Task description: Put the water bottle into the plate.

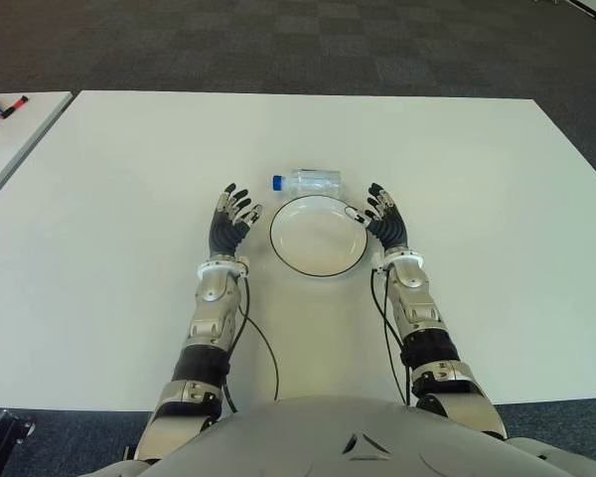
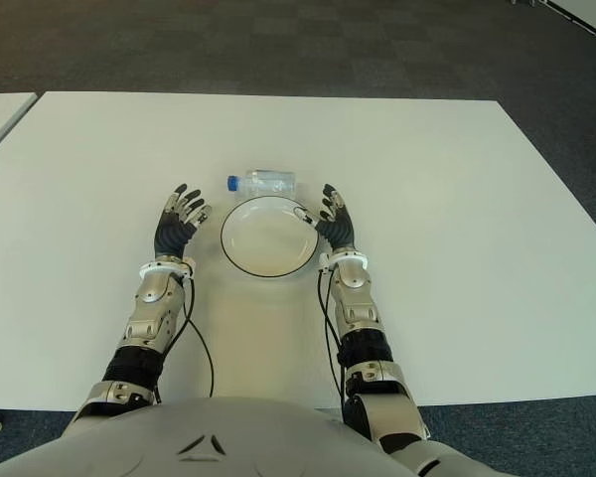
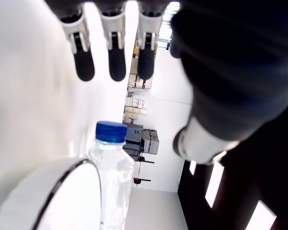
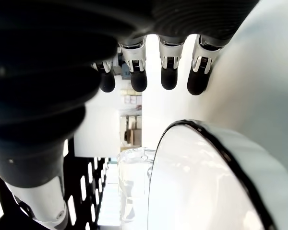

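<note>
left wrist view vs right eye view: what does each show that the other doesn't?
Only the left wrist view: shelving and boxes in the room behind the scene.

Only the right eye view: the right robot hand open at the plate's right edge, both forearms, the whole white table and the dark carpet.

Both: the clear plastic water bottle with a blue cap lying on the table just beyond the white round plate with a dark rim, not in it, and the left robot hand, open and empty, left of the plate.

We seem to be in an office or lab room; a wide white table (image 1: 129, 298) stands on dark grey carpet tiles (image 1: 278, 40). A wrist view shows stacked boxes (image 3: 134, 103) against a white wall.
</note>
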You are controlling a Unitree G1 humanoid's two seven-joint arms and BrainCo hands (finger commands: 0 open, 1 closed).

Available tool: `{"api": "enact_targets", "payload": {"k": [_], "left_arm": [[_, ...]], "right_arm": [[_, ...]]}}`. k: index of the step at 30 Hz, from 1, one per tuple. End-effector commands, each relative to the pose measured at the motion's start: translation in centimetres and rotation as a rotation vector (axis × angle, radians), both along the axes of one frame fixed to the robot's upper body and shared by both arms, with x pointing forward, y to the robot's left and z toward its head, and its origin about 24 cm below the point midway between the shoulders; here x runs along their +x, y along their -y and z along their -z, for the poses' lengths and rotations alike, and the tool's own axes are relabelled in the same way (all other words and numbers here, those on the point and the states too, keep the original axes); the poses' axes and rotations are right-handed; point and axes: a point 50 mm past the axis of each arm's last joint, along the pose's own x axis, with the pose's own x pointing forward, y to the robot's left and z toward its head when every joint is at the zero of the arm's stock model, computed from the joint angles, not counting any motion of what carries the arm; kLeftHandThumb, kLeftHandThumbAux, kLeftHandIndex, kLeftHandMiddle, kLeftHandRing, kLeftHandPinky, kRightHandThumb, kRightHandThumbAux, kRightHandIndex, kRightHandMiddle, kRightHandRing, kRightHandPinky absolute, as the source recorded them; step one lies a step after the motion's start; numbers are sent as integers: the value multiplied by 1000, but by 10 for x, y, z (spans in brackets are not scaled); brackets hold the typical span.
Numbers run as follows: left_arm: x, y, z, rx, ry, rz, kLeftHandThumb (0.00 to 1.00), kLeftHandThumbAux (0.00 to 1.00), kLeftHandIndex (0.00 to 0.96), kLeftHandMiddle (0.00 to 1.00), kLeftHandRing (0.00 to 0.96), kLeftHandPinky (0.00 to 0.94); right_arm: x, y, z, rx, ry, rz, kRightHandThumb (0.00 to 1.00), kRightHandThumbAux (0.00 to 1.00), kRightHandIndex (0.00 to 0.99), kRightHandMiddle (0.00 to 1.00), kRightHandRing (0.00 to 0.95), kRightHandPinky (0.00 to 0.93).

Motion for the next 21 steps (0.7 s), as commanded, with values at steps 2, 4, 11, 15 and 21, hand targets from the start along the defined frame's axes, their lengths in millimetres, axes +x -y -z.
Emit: {"api": "enact_targets", "payload": {"k": [2,4,11,15,21], "left_arm": [[3,11,1,-40,-12,-10,311,850,86,173,175,205],[3,11,1,-40,-12,-10,307,857,85,173,176,209],[3,13,1,-43,-15,-8,296,862,84,169,170,202],[3,13,2,-45,-15,-7,291,860,86,171,174,210],[3,14,1,-50,-10,-4,286,857,85,172,173,205]], "right_arm": [[-7,0,5,34,-21,13,246,766,59,59,60,114],[-7,0,5,36,-19,15,246,769,60,61,63,115],[-9,1,3,40,-13,14,245,766,58,66,68,117],[-10,1,2,43,-6,12,253,759,56,70,71,119],[-12,3,1,41,0,10,274,755,51,72,72,121]]}}
